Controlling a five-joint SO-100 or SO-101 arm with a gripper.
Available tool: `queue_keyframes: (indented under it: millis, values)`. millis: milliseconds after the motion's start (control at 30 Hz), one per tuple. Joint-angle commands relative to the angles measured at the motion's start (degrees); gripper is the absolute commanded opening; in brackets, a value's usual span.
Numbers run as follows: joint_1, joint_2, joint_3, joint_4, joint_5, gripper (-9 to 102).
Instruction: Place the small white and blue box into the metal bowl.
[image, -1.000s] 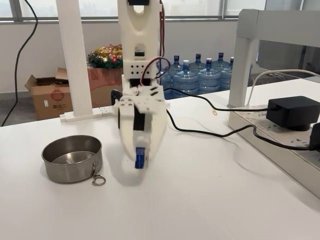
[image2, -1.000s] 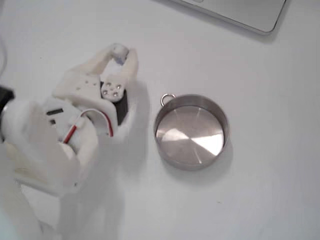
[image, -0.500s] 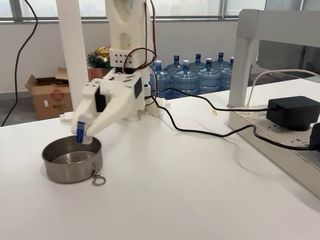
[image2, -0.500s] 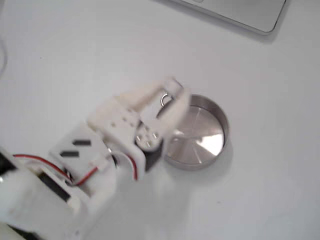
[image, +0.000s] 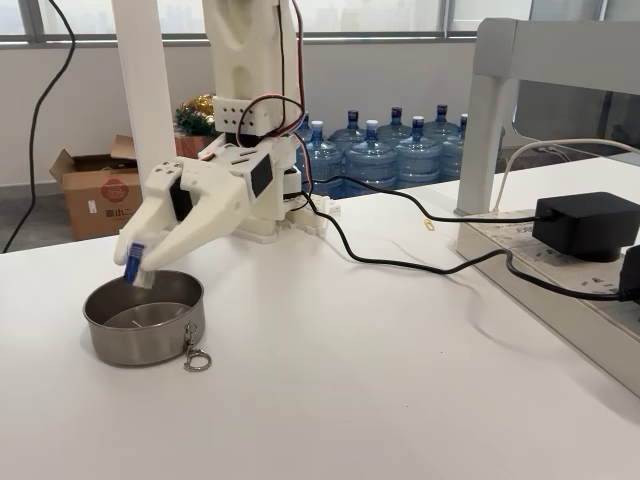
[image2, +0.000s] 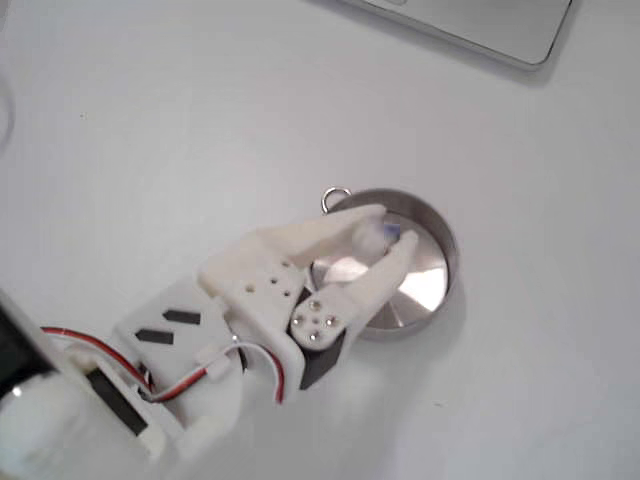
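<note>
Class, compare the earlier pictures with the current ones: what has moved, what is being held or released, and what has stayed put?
The gripper swung from the open table, leftward in the fixed view from the side, and now hangs over the metal bowl. It is starting to let go of the small white and blue box. From above, its tips now sit above the bowl's inside. The bowl, its ring clip and the black cable stayed put.
</note>
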Motion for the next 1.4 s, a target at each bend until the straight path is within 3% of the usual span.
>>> queue_keyframes:
  millis: [0,267,367,433,567,767,867,967,1033,1133,1367]
  values:
    - [-0.1,1.5,0.6,-1.1,0.4,10]
    - [-1.1,2.4,0.9,-1.7,-0.4,9]
    - [-4.4,3.5,2.1,-4.4,-5.2,-1]
    - [-7.0,3.9,3.1,-6.2,-12.0,-6]
    - [-14.9,4.7,4.8,-12.0,-29.1,-5]
    - [-33.9,5.5,5.3,-21.1,-65.0,-5]
    - [-42.3,5.4,5.4,-23.0,-81.6,-5]
    - [-48.1,8.5,5.5,-21.1,-90.9,-5]
    - [-49.5,15.4,6.8,-15.0,-92.4,-5]
    - [-49.7,27.2,8.3,2.4,-92.3,-5]
    - [-52.0,61.5,8.4,57.7,-92.3,-5]
